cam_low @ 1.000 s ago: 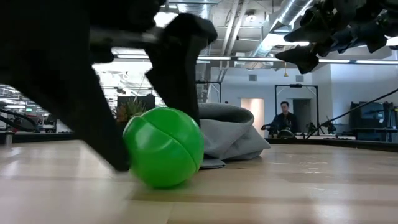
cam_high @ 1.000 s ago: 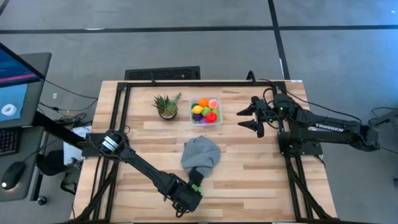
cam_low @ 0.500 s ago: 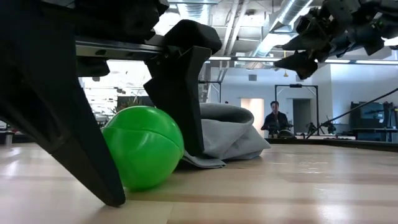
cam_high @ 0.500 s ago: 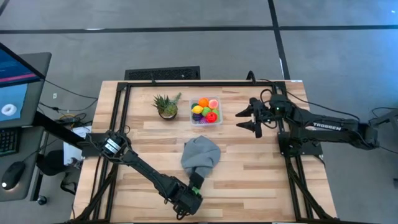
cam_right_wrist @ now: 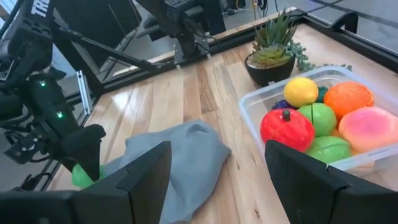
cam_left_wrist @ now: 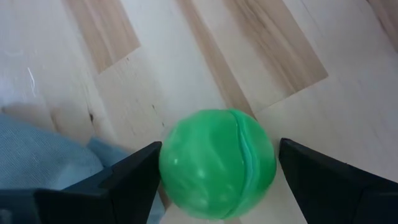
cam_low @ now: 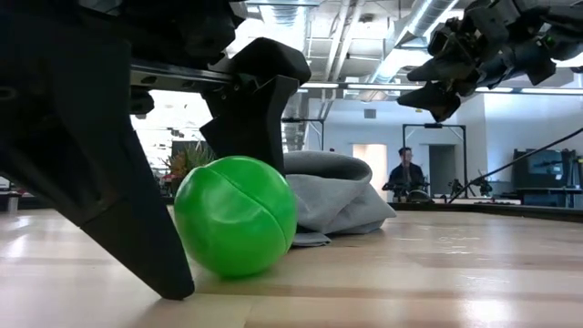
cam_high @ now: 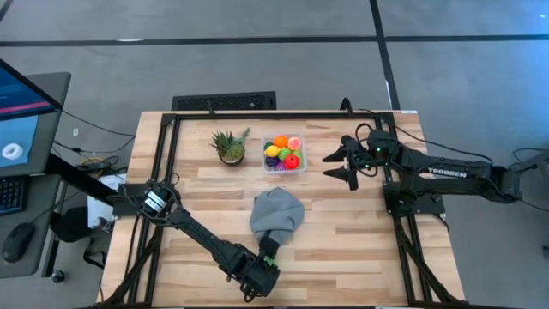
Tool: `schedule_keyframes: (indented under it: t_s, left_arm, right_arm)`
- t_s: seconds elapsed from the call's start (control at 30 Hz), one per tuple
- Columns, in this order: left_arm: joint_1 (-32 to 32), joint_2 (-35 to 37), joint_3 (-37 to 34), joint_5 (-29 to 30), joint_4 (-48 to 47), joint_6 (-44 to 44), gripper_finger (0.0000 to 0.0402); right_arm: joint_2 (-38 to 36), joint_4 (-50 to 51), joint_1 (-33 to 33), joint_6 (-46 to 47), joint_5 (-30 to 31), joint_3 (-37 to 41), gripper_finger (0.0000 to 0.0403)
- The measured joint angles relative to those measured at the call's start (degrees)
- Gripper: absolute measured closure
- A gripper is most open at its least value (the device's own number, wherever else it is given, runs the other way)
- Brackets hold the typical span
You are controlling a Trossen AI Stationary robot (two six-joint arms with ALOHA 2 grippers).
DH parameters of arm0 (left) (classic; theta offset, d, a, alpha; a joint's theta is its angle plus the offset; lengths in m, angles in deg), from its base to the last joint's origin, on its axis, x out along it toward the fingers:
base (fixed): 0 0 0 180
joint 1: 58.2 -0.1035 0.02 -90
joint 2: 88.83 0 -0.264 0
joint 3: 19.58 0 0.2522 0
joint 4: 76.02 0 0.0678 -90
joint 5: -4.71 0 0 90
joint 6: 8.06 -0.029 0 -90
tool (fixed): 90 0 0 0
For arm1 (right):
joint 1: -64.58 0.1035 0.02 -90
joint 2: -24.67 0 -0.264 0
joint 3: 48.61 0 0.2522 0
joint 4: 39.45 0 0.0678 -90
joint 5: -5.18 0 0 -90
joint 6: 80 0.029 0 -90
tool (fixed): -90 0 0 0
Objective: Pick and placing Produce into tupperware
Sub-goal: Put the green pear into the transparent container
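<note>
left gripper (cam_left_wrist: pixel 217 168) spread | green ball (cam_left_wrist: pixel 217 163) between fingers, seemingly untouched | beside grey cloth (cam_high: pixel 277 212)

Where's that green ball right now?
The green ball sits on the table's near edge, between the left gripper's open fingers, just beside the grey cloth.

A light butcher-block wooden table (cam_high: pixel 343 232) with a black metal frame carried everything. On it stood a small spiky green potted plant (cam_high: pixel 230 146) and, just beside it, a clear square plastic tupperware (cam_high: pixel 284 154). A crumpled grey cloth (cam_high: pixel 277 214) lay mid-table, with a round green toy fruit (cam_low: pixel 235 216) at its near edge.
</note>
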Motion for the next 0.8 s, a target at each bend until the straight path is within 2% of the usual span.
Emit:
schedule_keyframes:
  t_s: [0.13, 0.5, 0.8]
  left_arm:
    - [0.0, 0.0, 0.0, 0.0, 0.0, 0.9, 0.0099]
    - [-0.2, -0.1, -0.1, 0.5, -0.1, 2.7, 0.0184]
    - [-0.1, 0.0, -0.1, 1.5, -0.1, 4.7, 0.0171]
  right_arm:
    - [0.0, -0.2, 0.0, 0.0, 0.0, 0.0, 0.0121]
    - [0.0, -0.2, 0.0, 0.1, 0.0, 0.0, 0.0121]
    - [0.0, -0.2, 0.0, 0.6, 0.0, 0.0, 0.0121]
